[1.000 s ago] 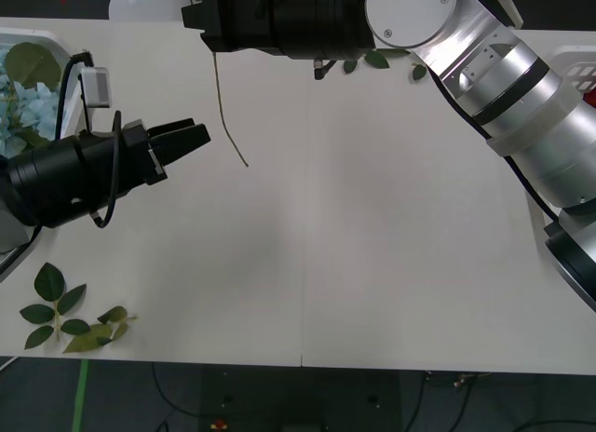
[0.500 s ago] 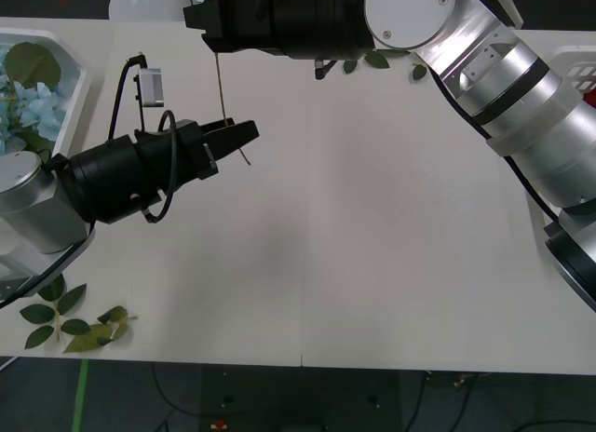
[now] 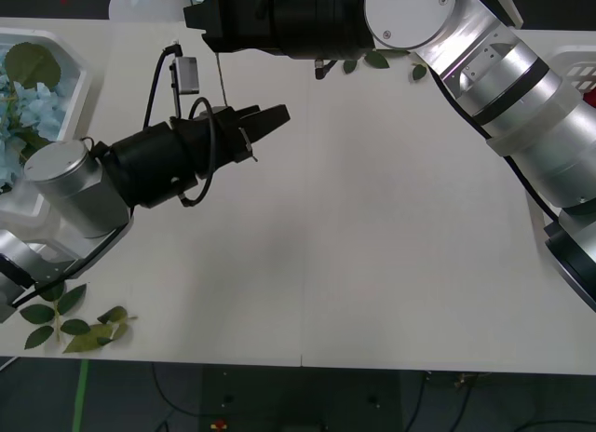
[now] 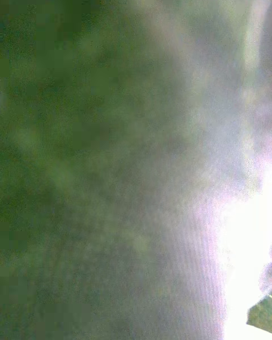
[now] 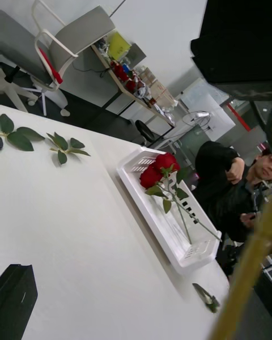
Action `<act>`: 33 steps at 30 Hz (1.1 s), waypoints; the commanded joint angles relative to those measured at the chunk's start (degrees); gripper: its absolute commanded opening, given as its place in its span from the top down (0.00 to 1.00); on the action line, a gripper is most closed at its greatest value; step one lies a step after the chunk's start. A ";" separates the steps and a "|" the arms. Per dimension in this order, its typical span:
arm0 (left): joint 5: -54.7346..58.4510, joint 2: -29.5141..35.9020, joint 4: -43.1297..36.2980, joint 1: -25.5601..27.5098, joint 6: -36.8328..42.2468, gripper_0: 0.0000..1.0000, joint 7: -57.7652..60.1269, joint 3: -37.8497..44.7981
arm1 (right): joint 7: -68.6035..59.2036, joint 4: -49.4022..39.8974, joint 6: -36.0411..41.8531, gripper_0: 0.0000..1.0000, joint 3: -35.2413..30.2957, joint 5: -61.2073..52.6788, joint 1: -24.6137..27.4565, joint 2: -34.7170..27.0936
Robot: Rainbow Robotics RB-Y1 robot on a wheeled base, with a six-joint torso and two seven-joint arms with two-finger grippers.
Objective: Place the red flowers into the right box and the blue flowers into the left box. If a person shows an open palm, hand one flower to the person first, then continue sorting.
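The right arm reaches across the far side of the table (image 3: 372, 218), its gripper shut on a thin flower, with the stem (image 3: 221, 78) hanging below it. The left gripper (image 3: 265, 120), fingers wide open, sits just beside that stem. The flower looks light and floppy; best pinched mid-stem.

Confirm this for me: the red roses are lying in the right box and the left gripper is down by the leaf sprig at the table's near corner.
Only the gripper part is wrong. The front view shows the left gripper up at the thin stem hanging from the right arm, far from the leaf sprig at the near corner. The red roses do lie in the right box, as the left wrist view shows.
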 commanded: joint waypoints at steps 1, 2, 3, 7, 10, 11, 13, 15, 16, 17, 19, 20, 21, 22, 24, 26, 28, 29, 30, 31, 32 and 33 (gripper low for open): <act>-0.68 -2.37 1.10 -2.89 -0.82 1.00 -0.55 -0.50 | 2.66 -0.75 -0.73 1.00 -1.37 0.41 -3.25 1.14; -0.59 -2.37 1.10 -2.89 -0.73 1.00 -0.55 -0.50 | 2.66 -0.75 -0.82 1.00 -1.37 0.41 -3.16 1.14; -0.41 -2.28 1.10 -2.89 -0.73 1.00 -0.55 -0.50 | 2.66 -0.75 -0.82 1.00 -1.37 0.50 -3.25 1.14; 0.29 -2.20 1.10 -2.97 -0.64 1.00 -0.55 -0.50 | 2.66 -0.66 -0.73 1.00 -1.37 0.76 -3.16 1.14; 0.55 -2.20 1.10 -2.97 -0.64 1.00 -0.55 -0.50 | 2.66 -0.66 -0.82 1.00 -1.37 0.85 -3.16 1.14; 0.55 -2.20 1.10 -2.97 -0.47 1.00 -0.55 -0.50 | 2.66 -0.66 -0.82 1.00 -1.37 0.94 -3.25 1.14; 0.64 -2.20 1.10 -2.97 -0.64 1.00 -0.55 -0.50 | 2.66 -0.66 -0.82 1.00 -1.37 0.94 -3.25 1.14; 0.73 -2.11 1.10 -2.97 -0.64 1.00 -0.55 -0.50 | 2.66 -0.57 -0.82 1.00 -1.37 1.03 -3.16 1.14; 0.73 -2.20 1.01 -2.97 -0.64 1.00 -0.55 -0.50 | 2.66 -0.57 -0.82 1.00 -1.37 1.29 -3.16 1.14; 0.73 -2.20 1.10 -2.97 -0.64 1.00 -0.55 -0.50 | 2.66 -0.57 -0.82 1.00 -1.37 1.38 -3.25 1.14; 0.73 -2.20 1.10 -2.97 -0.82 1.00 -0.55 -0.50 | 2.66 -0.57 -0.82 1.00 -1.37 1.73 -3.16 1.14; 0.73 -2.20 1.10 -2.97 -0.82 1.00 -0.55 -0.50 | 2.66 -0.57 -0.82 1.00 -1.28 1.91 -3.16 1.06; 0.73 -2.20 1.10 -2.97 -0.82 1.00 -0.55 -0.50 | 2.84 -0.57 -0.82 1.00 -1.28 1.91 -3.16 1.06; 0.99 -2.20 1.10 -2.97 -0.82 1.00 -0.55 -0.50 | 2.92 -0.57 -0.82 1.00 -1.02 1.91 -3.16 0.88; 1.26 -2.20 1.10 -2.97 -0.82 1.00 -0.55 -0.50 | 2.92 -0.57 -0.82 1.00 -0.84 1.38 -3.25 0.53; 1.43 -2.20 1.10 -2.97 -0.91 1.00 -0.55 -0.50 | 2.92 -0.57 -0.82 0.72 -0.76 0.85 -3.25 0.18; 1.52 -2.20 1.10 -3.06 -0.99 1.00 -0.55 -0.50 | 2.84 -0.66 -0.82 0.52 -0.76 0.85 -3.25 -0.09; 1.52 -2.20 1.10 -3.06 -0.99 1.00 -0.55 -0.50 | 2.75 -0.57 -0.82 0.42 -0.76 0.85 -3.42 -0.17; 1.52 -2.11 1.10 -3.06 -1.08 1.00 -0.55 -0.50 | 2.66 -0.57 -0.82 0.30 -0.76 0.85 -3.51 -0.26; 1.61 -2.11 1.10 -3.15 -1.08 1.00 -0.55 -0.50 | 2.66 -0.57 -0.82 0.26 -0.76 0.76 -3.51 -0.26; 1.61 -2.11 1.10 -3.15 -1.08 1.00 -0.55 -0.50 | 2.57 -0.57 -0.91 0.19 -0.76 0.76 -3.51 -0.26; 1.70 -2.11 1.10 -3.15 -1.08 1.00 -0.55 -0.50 | 2.57 -0.57 -0.82 0.16 -0.76 0.68 -3.51 -0.26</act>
